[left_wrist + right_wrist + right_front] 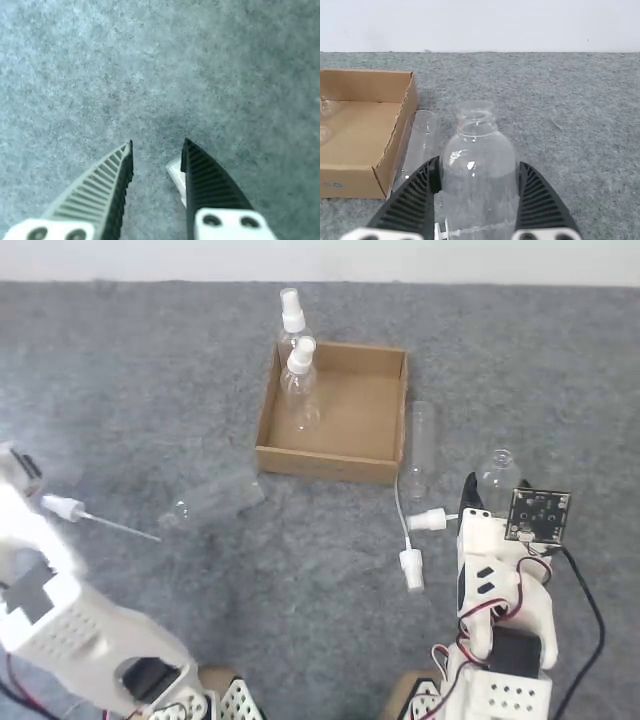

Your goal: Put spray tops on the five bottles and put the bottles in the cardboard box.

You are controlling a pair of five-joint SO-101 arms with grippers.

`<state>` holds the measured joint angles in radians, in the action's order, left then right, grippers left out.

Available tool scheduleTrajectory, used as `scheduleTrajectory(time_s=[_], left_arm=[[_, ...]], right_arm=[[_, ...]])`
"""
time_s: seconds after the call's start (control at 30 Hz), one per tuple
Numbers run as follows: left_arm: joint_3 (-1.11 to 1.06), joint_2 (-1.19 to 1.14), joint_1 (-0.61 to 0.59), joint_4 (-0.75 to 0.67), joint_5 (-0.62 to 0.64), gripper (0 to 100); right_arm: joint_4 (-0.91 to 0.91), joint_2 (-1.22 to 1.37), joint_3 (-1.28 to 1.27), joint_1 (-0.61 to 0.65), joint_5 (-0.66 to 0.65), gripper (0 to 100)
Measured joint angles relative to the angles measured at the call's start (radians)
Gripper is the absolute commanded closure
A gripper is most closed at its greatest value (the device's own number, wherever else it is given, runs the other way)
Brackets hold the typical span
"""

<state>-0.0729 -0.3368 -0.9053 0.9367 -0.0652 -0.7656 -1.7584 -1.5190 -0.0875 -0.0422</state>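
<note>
Clear bottle [477, 145] upright inside the right pincer [478, 163], seemingly gripped.

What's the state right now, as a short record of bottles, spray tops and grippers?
in cardboard box: one capped bottle
at box's far wall: second capped bottle
lying uncapped: left bottle beside the box, right bottle along its right wall
loose spray tops: two, near right gripper
right gripper: shut on open bottle
left gripper: by third spray top, grip unclear
</note>
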Motion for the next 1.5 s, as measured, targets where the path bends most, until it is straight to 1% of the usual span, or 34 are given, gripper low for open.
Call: scheduleTrajectory(time_s=[0.1, 0.2, 0.33, 0.43, 0.57, 0.7, 0.77, 0.93, 1.0, 1.13, 1.23, 1.37, 1.5], left_arm=[[0.000, 0.000, 0.002, 0.005, -0.031, 85], [0.000, 0.000, 0.000, 0.049, -0.026, 85], [0.000, -0.002, 0.015, 0.107, 0.040, 85], [0.000, -0.051, 0.023, 0.110, 0.106, 85], [0.000, -0.147, 0.058, 0.110, 0.160, 85], [0.063, -0.210, 0.060, 0.121, 0.215, 86], [0.094, -0.232, 0.058, 0.130, 0.230, 86], [0.127, -0.261, 0.057, 0.130, 0.236, 90], [0.132, -0.262, 0.060, 0.130, 0.238, 88], [0.146, -0.262, 0.060, 0.158, 0.236, 79], [0.150, -0.253, 0.048, 0.181, 0.187, 75], [0.150, -0.247, 0.044, 0.196, 0.095, 75], [0.152, -0.244, 0.044, 0.196, -0.086, 75]], right_arm=[[0.000, 0.000, 0.000, 0.000, 0.000, 96.4], [0.000, 0.000, 0.000, 0.000, 0.000, 96.4], [0.000, 0.000, 0.000, 0.000, 0.000, 96.4], [0.000, 0.000, 0.000, 0.000, 0.000, 96.4], [0.000, 0.000, 0.000, 0.000, 0.000, 96.4], [0.000, 0.000, 0.000, -0.002, 0.000, 96.4], [0.000, 0.000, 0.000, -0.002, 0.000, 96.4], [0.000, 0.000, 0.000, -0.002, 0.000, 96.4], [0.000, 0.000, 0.000, -0.002, 0.000, 96.4], [0.000, 0.000, 0.000, 0.000, 0.000, 96.4], [0.000, 0.000, 0.000, 0.000, 0.000, 96.4], [0.000, 0.000, 0.000, 0.000, 0.000, 96.4], [0.000, 0.000, 0.000, 0.000, 0.000, 96.4]])
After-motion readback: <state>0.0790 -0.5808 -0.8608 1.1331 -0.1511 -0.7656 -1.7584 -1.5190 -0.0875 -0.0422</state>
